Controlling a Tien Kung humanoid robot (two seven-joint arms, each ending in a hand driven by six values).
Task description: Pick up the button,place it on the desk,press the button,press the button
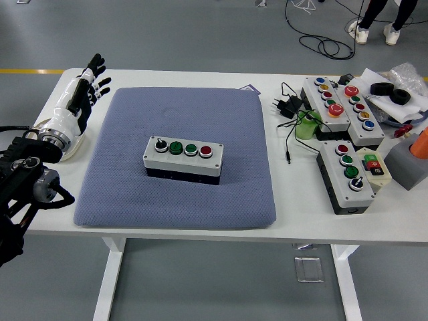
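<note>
One button box sits on the blue-grey pad, roughly mid-pad, lying flat with its long side slightly slanted. I count four controls on its top: a black knob at the left, two green buttons, one red at the right. Nothing touches it.

My left hand is over the table's far-left part, just off the pad's left edge, well apart from the box. Fingers are extended and loosely spread, grasping nothing (released). Palm side is hard to read from here; the fingertips are dark and spread apart. The forearm runs down to the black arm at the picture's left edge, which is partly cut off. I can't see my right hand at all.

Right side of the table is clutter: a long grey control panel with many coloured buttons, a smaller button box in front of it with red and green buttons, a black power adapter with a cable, a green object half hidden behind the wires. An orange thing and a grey block at the right edge are cut off, can't identify. A person's legs and white shoes show at the top right, body out of frame.
</note>
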